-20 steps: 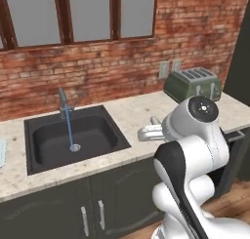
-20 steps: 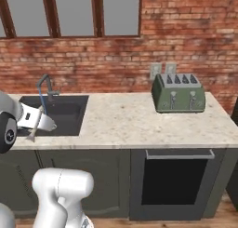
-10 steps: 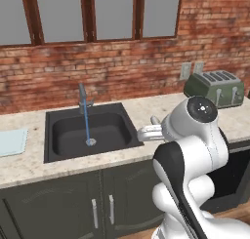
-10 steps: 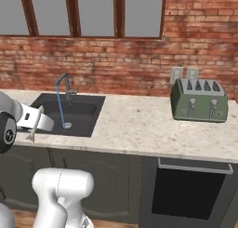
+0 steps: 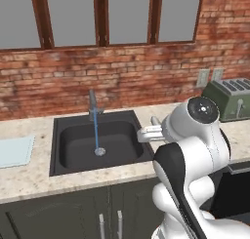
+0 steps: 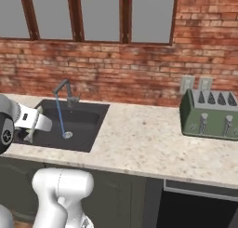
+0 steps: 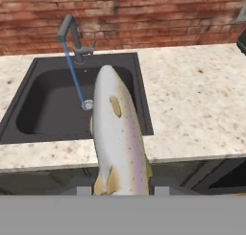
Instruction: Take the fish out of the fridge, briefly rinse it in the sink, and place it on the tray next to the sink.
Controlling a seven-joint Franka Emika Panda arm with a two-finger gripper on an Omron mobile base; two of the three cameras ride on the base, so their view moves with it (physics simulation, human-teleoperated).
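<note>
The claw (image 7: 120,190) is clenched on the fish (image 7: 117,133), which runs from bottom centre of the hand view up to frame centre, over the sink's (image 7: 29,119) front right corner. In the left base view, the claw (image 5: 144,134) sits at frame centre, beside the sink's (image 5: 78,145) right rim. A blue stream (image 5: 95,130) falls from the faucet (image 5: 93,104) to the drain (image 5: 99,151). The tray (image 5: 14,151) lies at the left edge. A toaster (image 6: 211,113) stands at the right of the right base view.
</note>
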